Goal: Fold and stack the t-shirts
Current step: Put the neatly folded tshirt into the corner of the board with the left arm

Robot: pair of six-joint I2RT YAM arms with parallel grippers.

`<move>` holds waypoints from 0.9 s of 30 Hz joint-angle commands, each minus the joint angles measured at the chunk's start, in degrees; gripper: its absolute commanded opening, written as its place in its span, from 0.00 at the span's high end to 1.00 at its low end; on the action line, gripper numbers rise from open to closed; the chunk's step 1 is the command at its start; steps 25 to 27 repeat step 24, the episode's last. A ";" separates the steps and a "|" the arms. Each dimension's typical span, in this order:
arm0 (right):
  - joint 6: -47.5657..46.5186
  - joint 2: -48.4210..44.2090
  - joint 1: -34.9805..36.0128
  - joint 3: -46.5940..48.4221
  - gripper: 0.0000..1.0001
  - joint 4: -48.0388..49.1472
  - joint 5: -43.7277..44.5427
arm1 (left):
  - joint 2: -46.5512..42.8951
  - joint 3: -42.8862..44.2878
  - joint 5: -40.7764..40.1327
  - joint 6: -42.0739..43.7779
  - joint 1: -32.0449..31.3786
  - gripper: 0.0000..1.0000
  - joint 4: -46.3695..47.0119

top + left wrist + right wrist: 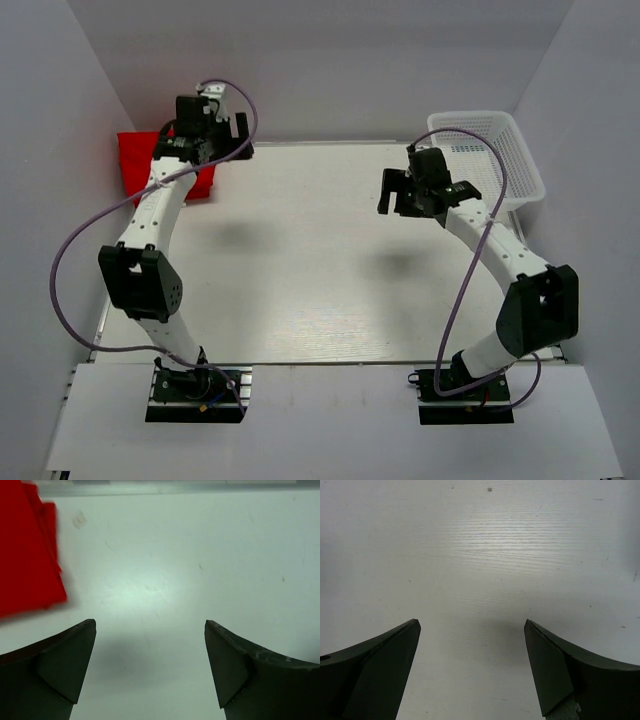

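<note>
A: White walls box in a pale counter (330, 280). Where do the t-shirts (140, 160) lie?

B: At the far left corner, flat and layered, partly under the left arm. They are likely parked there as the stack, clear of the middle.

A: And the jaws?

B: Left jaws are spread wide just beside the red pile, gripping nothing. Right jaws are equally wide, near the white basket (500, 150).

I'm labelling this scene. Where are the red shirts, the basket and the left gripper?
red shirts (135, 165), top view, left part of the cloth.
basket (470, 116), top view, far rim.
left gripper (150, 624), left wrist view, midway between fingertips.
</note>
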 commanded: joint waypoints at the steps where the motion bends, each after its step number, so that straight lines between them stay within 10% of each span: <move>1: 0.60 -4.98 -0.29 -3.16 0.10 0.48 3.76 | -9.90 -9.83 -4.17 -7.34 -1.30 0.00 -2.01; 7: 0.51 -14.65 -0.29 -11.87 0.10 2.85 6.58 | -19.76 -27.46 -8.59 -11.57 -8.24 0.00 0.10; 27: 1.30 -20.54 -0.20 -16.35 0.10 5.92 7.38 | -21.17 -26.23 -17.38 -12.37 -14.84 0.00 -4.03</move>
